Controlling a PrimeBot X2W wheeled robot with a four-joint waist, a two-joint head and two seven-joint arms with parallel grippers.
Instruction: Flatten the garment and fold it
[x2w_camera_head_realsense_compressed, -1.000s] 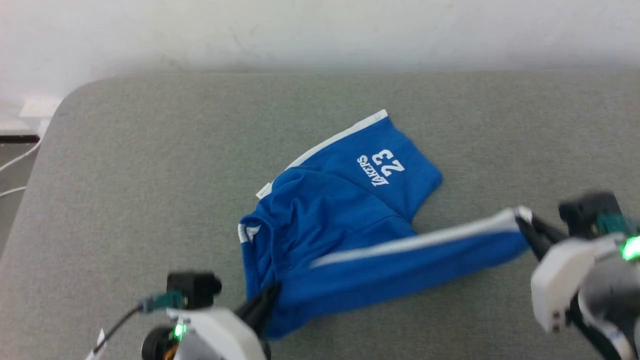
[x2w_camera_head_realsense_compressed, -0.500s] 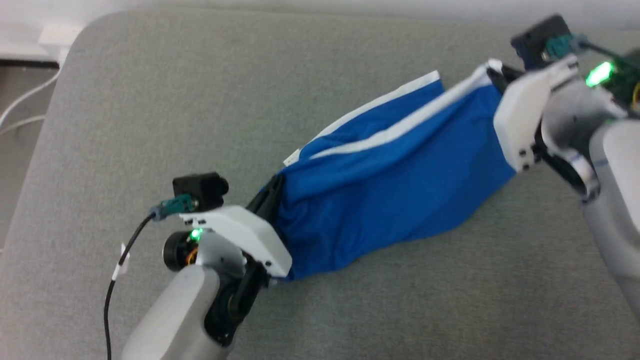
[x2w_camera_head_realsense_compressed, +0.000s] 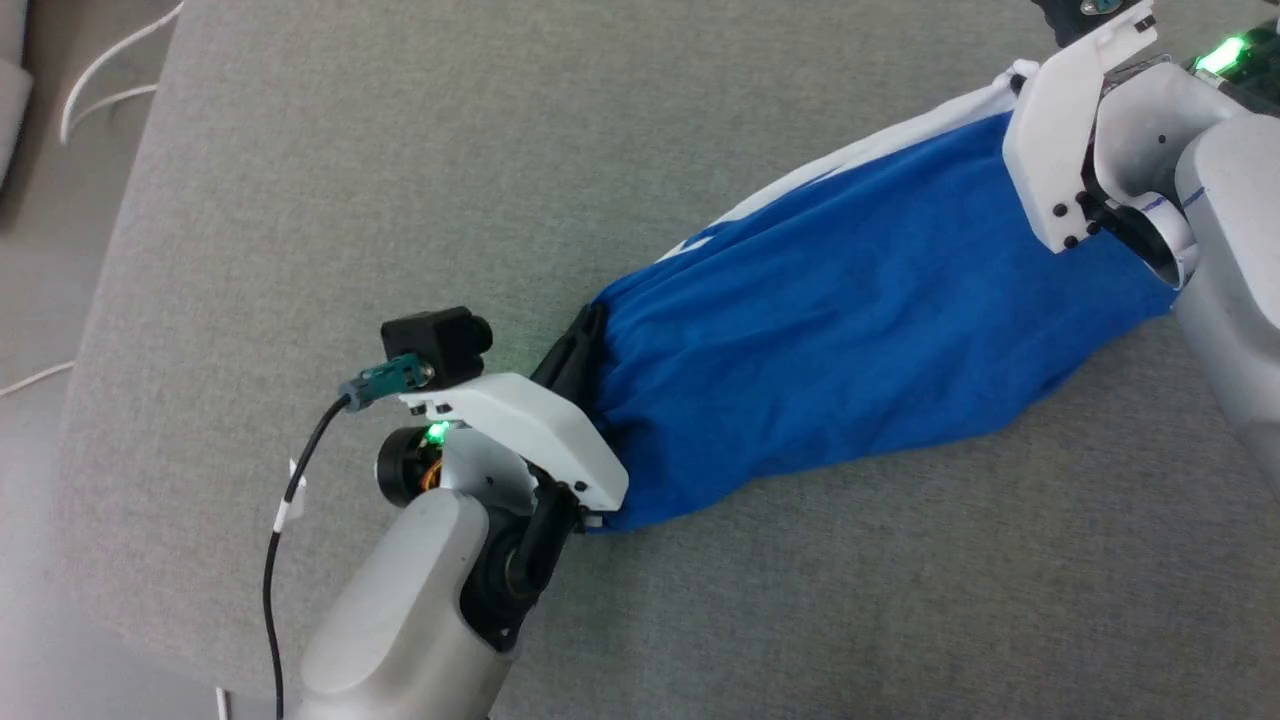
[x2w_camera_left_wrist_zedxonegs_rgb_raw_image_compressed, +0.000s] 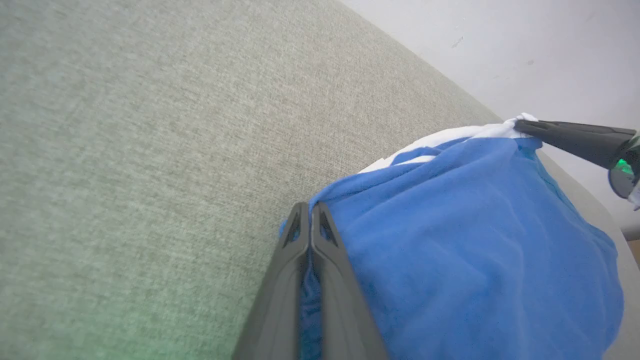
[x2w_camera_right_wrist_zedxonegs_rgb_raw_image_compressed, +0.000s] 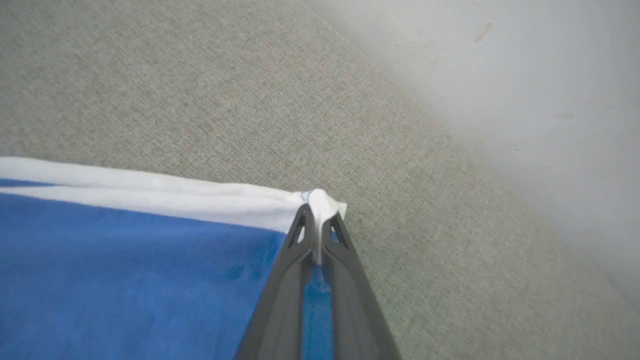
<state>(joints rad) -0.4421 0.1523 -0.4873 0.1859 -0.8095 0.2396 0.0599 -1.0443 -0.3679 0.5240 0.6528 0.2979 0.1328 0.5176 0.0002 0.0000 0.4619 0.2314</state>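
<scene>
Since a second ago the shorts (x2w_camera_head_realsense_compressed: 850, 330) have gone from lying crumpled, with one leg drawn out, to having that leg brought over the other. The whole head view has shifted too, so the camera has moved as well.

They now run as a long blue band from the centre of the head view to its upper right, over the grey padded surface (x2w_camera_head_realsense_compressed: 400, 150). The left gripper (x2w_camera_left_wrist_zedxonegs_rgb_raw_image_compressed: 310, 210) has its jaws pressed together on the blue edge at the lower-left end, with cloth showing between the fingers. The right gripper (x2w_camera_right_wrist_zedxonegs_rgb_raw_image_compressed: 317, 215) has its jaws closed on the corner of the white band (x2w_camera_right_wrist_zedxonegs_rgb_raw_image_compressed: 150, 192), and a small tuft of white pokes past the tips. That band runs along the upper edge of the cloth.

Between the two grips the blue cloth sags in a loose, doubled pouch. Whether its lower edge rests on the surface or hangs just above it cannot be told.

By my reading, the folding in half is under way but not finished. The cloth is pulled lengthwise, but it is neither spread out nor laid down. One leg has been brought over the other in a first fold, which remains to be laid down and smoothed.
</scene>
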